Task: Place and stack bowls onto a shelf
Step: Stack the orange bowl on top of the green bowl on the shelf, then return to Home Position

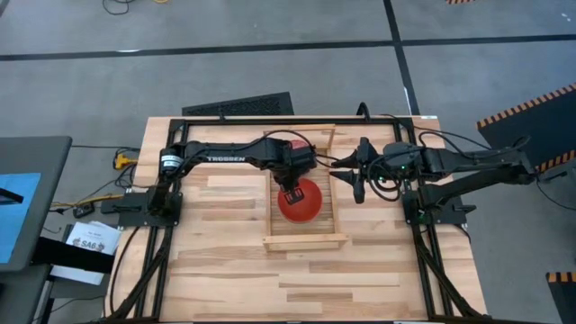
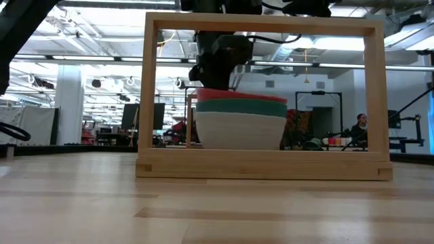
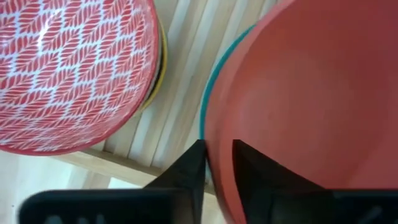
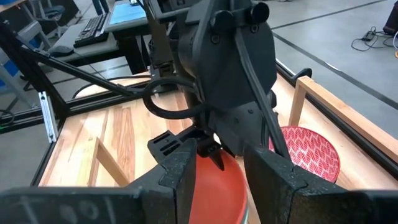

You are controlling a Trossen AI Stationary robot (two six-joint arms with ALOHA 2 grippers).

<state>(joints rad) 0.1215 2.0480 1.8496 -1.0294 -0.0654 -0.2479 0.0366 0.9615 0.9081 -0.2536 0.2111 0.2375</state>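
While the left gripper [image 1: 290, 191] sits over the slatted shelf [image 1: 305, 240] in the middle of the table, its two fingers [image 3: 189, 171] pinch the rim of the red bowl [image 1: 300, 200], one finger outside the wall and one inside, nearly closed on it. From the low view, that red bowl [image 2: 234, 95] tops a stack: a teal green bowl [image 2: 242, 107] lies under it and a white bowl [image 2: 239, 130] sits at the base on the shelf [image 2: 263, 164]. The left wrist view shows a thin teal edge [image 3: 208, 93] peeking out around the red bowl [image 3: 311, 99], so the red one appears nested in it, though whether it is fully seated is hard to tell. Just beside this stack on the slats lies a red-and-white leaf-patterned bowl [image 3: 68, 68], with a yellow rim [image 3: 158, 71] showing beneath it. The right gripper [image 1: 353, 183] hangs just beside the shelf's right edge, its fingers [image 4: 180, 168] spread apart and holding nothing, pointed toward the left arm's wrist [image 4: 227, 68].
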